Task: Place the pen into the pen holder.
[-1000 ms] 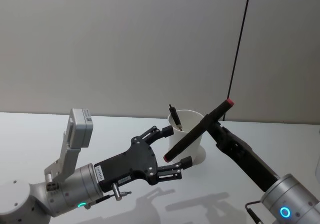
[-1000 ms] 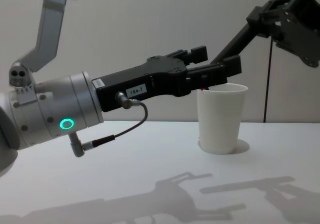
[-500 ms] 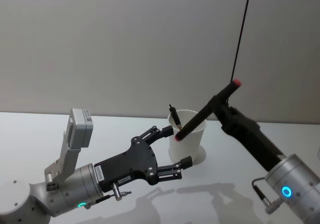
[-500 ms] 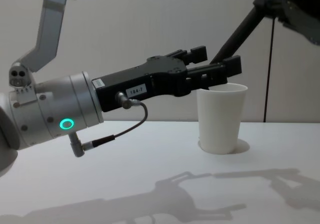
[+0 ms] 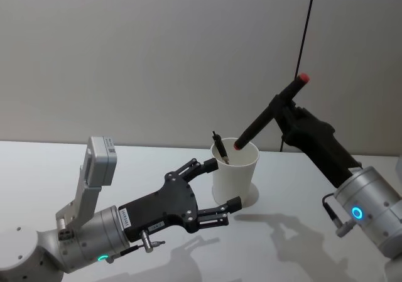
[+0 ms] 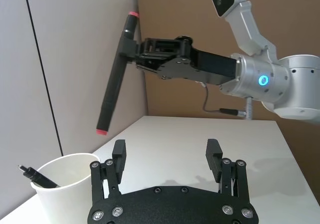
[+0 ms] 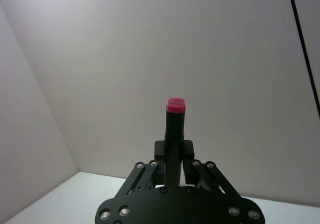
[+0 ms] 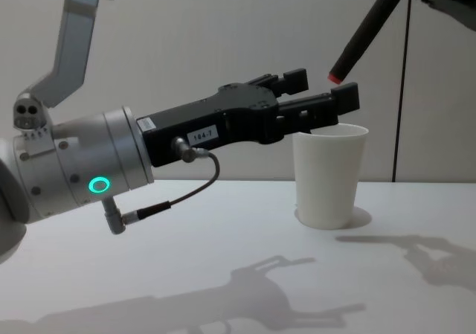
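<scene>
Right gripper [image 5: 290, 103] clenched on your pen [image 5: 269, 113], tip above pen holder [image 5: 235, 171] rim at 2 o'clock; left gripper [image 5: 217, 183] released, beside cup at 8 o'clock.

A plain grey wall [image 5: 157, 49] rises behind the white table [image 8: 223, 274]. A thin black cable [image 5: 306, 27] hangs down the wall behind and just right of the cup.
</scene>
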Motion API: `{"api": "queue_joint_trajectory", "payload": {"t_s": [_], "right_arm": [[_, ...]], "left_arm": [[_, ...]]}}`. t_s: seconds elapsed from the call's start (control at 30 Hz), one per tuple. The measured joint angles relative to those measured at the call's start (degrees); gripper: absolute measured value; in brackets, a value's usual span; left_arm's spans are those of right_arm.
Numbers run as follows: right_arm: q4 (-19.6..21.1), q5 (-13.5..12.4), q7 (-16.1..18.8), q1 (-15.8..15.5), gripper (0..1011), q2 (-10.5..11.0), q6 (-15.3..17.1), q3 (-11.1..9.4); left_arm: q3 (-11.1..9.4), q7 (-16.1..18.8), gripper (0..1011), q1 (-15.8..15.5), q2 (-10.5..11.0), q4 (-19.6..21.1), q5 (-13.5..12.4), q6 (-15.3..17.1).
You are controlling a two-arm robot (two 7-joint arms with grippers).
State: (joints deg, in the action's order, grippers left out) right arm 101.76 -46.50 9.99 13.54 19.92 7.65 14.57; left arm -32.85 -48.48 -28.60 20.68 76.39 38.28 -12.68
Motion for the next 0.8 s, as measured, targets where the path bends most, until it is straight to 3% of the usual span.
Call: {"api": "queue_joint_trajectory", "payload": {"t_s": [0.8], "right_arm": [[-6.0, 8.4, -2.6, 5.2, 207, -0.1, -0.8, 2.1]], "left_arm": [[0.0, 0.0, 1002, 0.0, 0.0, 0.0, 0.0, 0.0]]}}
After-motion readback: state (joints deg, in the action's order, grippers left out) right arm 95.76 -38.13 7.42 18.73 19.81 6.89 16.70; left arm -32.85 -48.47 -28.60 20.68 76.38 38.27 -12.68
